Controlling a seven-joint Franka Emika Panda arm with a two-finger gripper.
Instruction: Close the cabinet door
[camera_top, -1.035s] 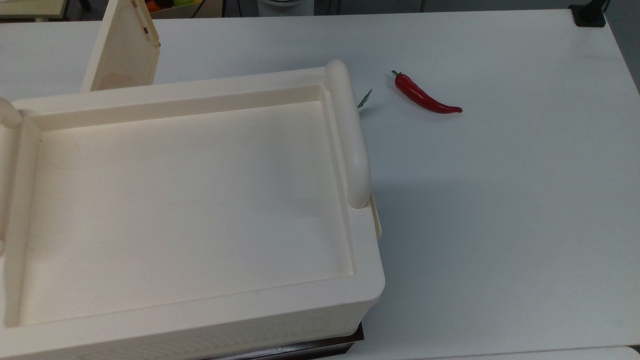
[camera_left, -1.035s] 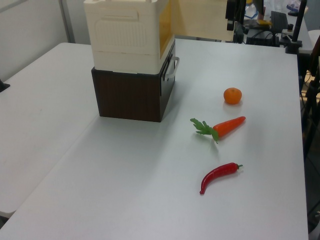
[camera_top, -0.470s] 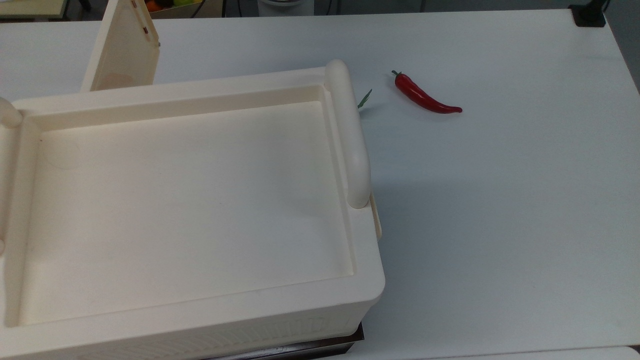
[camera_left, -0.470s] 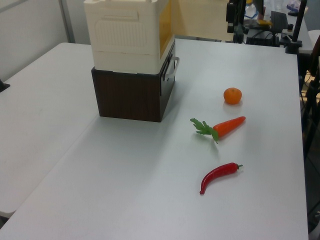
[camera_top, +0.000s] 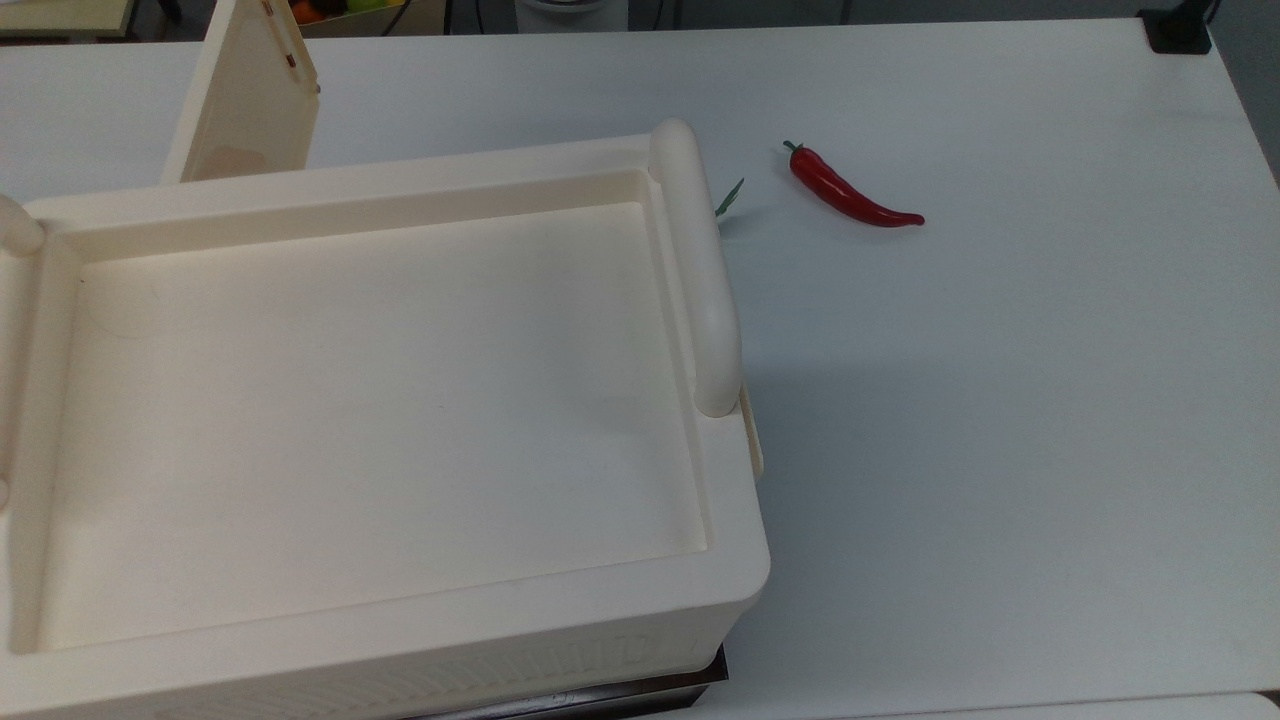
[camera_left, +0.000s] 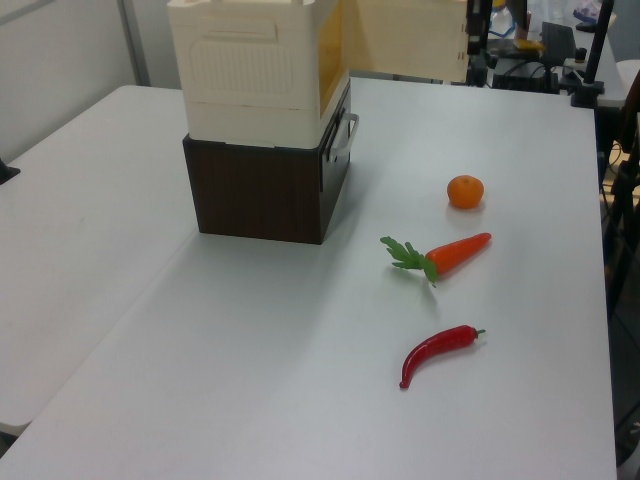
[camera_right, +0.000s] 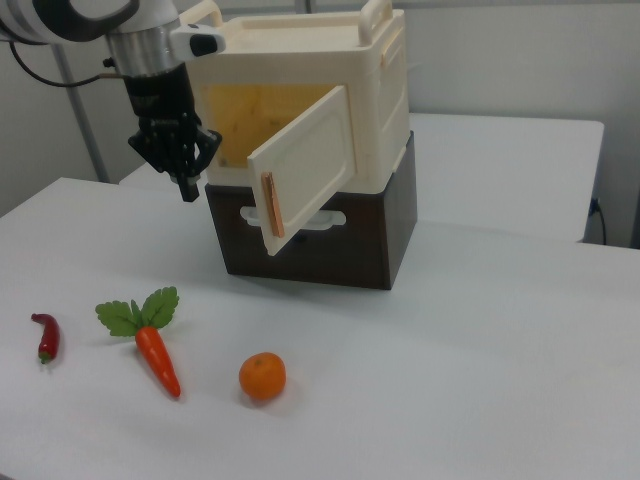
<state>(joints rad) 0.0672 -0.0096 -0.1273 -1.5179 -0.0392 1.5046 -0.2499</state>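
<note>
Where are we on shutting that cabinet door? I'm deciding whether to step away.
Nothing looks done: the cabinet door stands swung wide from the cabinet. In the right view the pincer hangs at the opening's left edge, apart from the door. Left: reach the door and push it shut.

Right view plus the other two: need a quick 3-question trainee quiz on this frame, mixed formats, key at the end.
1. True or false: the cabinet door is fully shut against the cabinet.
2. Multiple choice, right view: the end effector is A) beside the open cabinet front, on the right view's left; B) resting on the orange; C) gripping the carrot.
3. Fill in: in the left view, the produce nearest the camera is the red ____.

Key: 1 false; 2 A; 3 chilli.
</note>
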